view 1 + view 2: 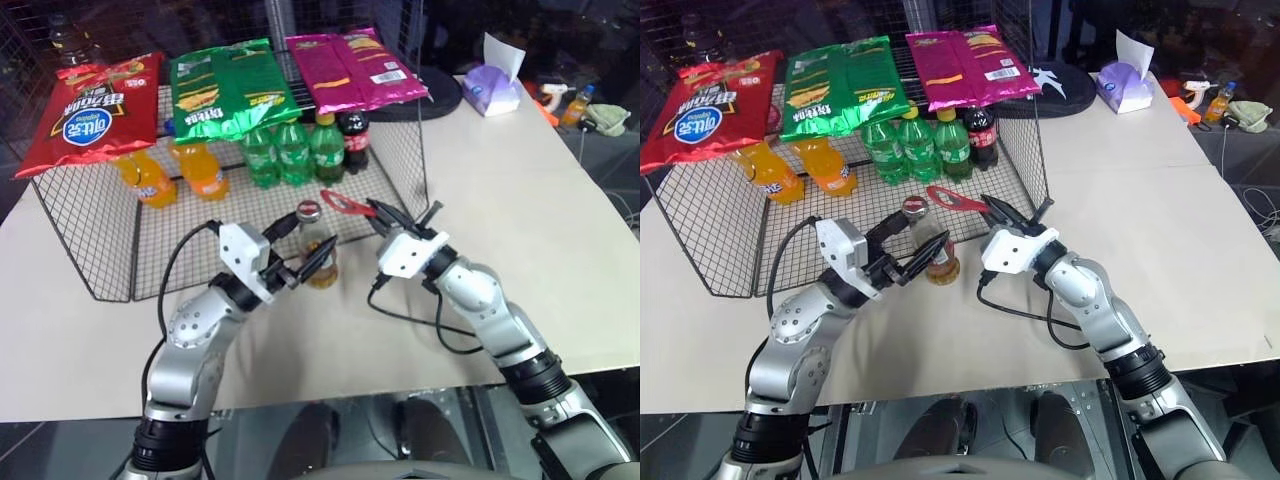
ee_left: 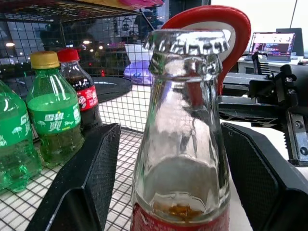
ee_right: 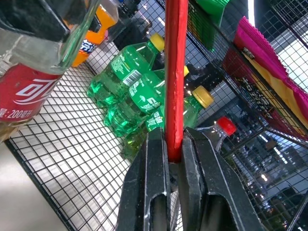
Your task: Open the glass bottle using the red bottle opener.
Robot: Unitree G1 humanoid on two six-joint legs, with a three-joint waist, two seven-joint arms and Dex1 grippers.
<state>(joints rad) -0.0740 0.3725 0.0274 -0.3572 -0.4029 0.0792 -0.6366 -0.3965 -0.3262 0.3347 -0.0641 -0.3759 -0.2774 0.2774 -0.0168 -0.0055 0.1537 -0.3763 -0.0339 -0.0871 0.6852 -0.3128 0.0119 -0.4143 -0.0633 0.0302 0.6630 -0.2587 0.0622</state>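
The glass bottle (image 1: 319,250) stands upright near the front edge of the wire rack's floor, with amber liquid, a red label and its crown cap (image 2: 185,42) on. My left gripper (image 1: 303,248) is open around the bottle's body. In the left wrist view its fingers (image 2: 91,178) stand on either side of the glass with a gap at each. My right gripper (image 1: 385,213) is shut on the handle of the red bottle opener (image 1: 344,204). The opener's loop head (image 2: 230,24) hovers just behind and beside the cap.
The wire rack (image 1: 90,250) holds orange drink bottles (image 1: 180,175), green soda bottles (image 1: 290,152) and a cola bottle (image 1: 355,130), with snack bags (image 1: 225,85) on top. A tissue box (image 1: 492,88) sits at the back right. Bare table (image 1: 530,210) lies to the right.
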